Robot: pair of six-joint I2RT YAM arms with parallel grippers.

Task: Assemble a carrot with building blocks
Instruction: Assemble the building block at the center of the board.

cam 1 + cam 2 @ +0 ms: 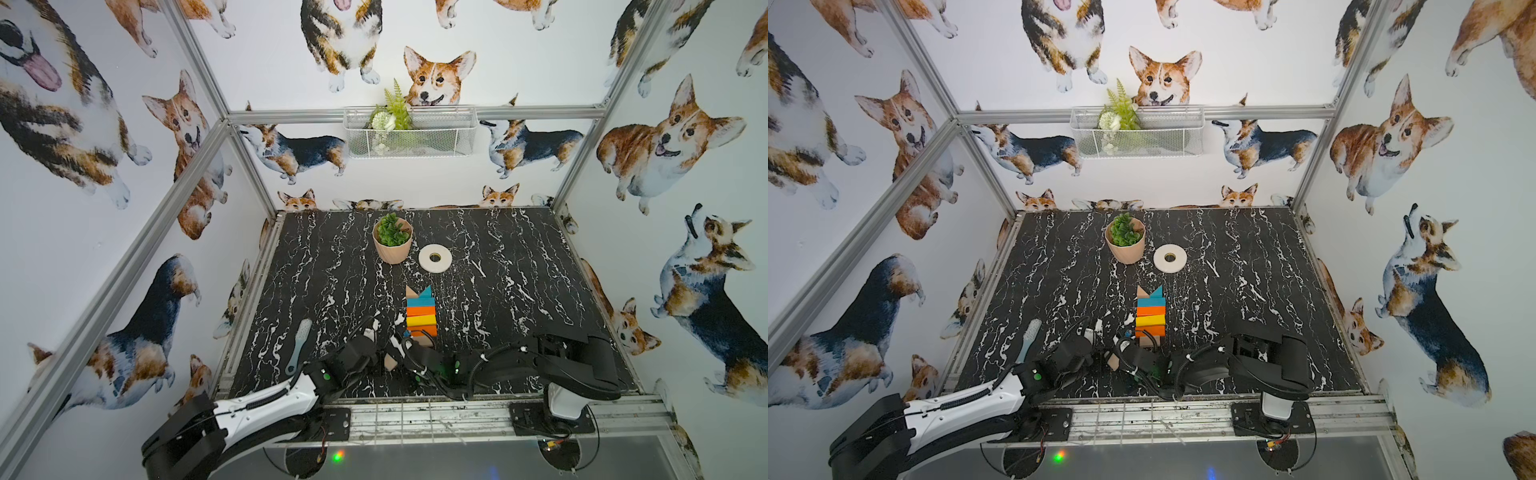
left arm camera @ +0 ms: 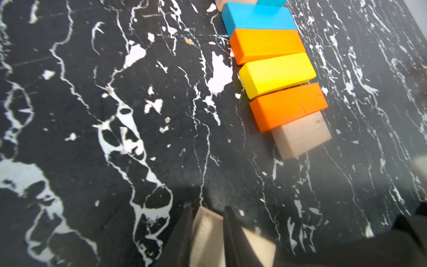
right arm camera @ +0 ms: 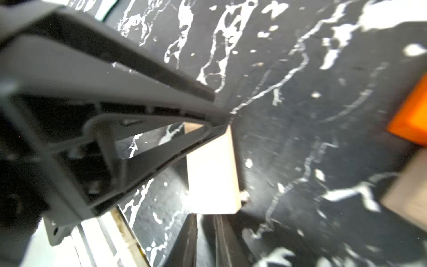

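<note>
The left gripper (image 2: 208, 209) is closed on 1 short plain-wood block (image 2: 208, 238) near the narrow end of the flat multicoloured carrot (image 2: 277, 76). The right gripper (image 3: 205, 217) grips nothing. Square alignment is advised before release.

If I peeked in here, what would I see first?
Probably the big corgi dogs printed all over the white walls. Next, the bright column of blocks, blue, orange, yellow, orange, lying flat in the middle of the black marbled table. At the table's front, the left gripper has a plain wooden block between its fingers.
</note>
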